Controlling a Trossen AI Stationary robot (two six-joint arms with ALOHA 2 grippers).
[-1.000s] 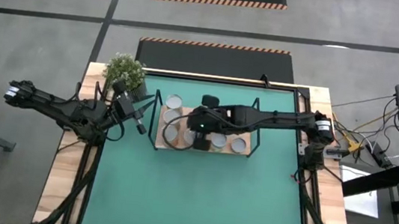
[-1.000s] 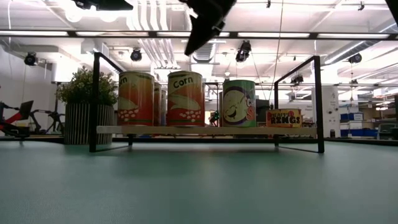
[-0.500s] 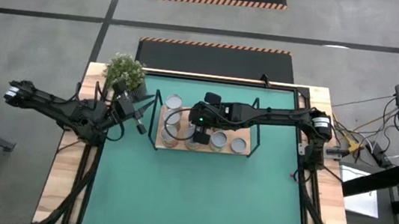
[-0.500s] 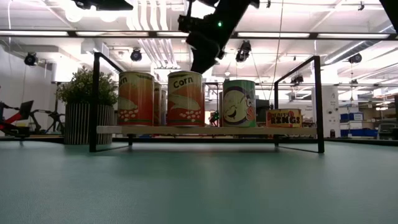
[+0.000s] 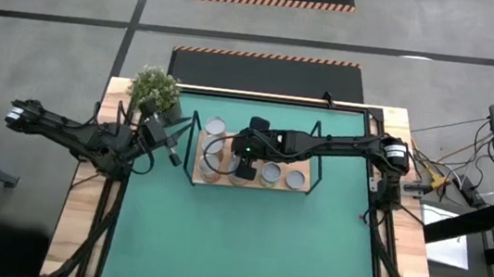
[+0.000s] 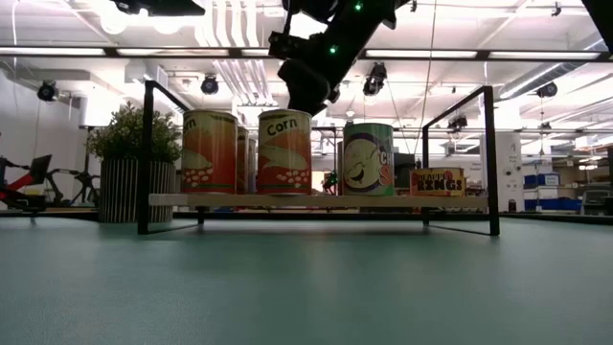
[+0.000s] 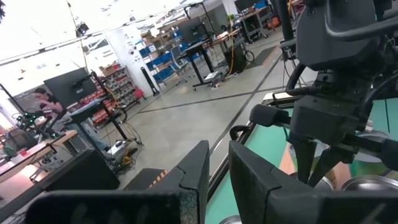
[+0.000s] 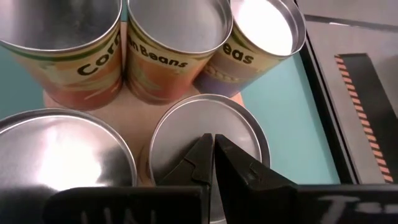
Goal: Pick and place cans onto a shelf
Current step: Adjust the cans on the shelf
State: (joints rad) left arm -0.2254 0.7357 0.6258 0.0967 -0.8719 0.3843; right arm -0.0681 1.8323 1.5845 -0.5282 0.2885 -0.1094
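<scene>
The shelf (image 5: 308,188) stands at the table's far middle, a wooden board (image 6: 316,201) in a black wire frame. Several cans stand upright on it, among them a Corn can (image 6: 284,153) and a green can (image 6: 368,159). My right gripper (image 5: 245,168) is shut, slanting down over a can's round top (image 8: 233,127) in the middle of the group. My left gripper (image 5: 176,158) hangs raised and level just left of the shelf, its fingers (image 7: 239,168) a narrow gap apart with nothing between. My right gripper's shut fingertips (image 8: 202,149) stand close over the silver top of one can, slanting down from the table's right side. Whether they touch the lid I cannot tell. The can stands upright on the board.
A potted plant (image 5: 154,91) stands at the far left corner beside the shelf. The shelf's black posts (image 6: 490,158) rise around the cans. The green mat (image 5: 245,241) stretches from the shelf to the near edge.
My right gripper has come down over the shelf toward the can tops, drifting a little toward the table's far left, and has stayed shut. The cans have not moved.
</scene>
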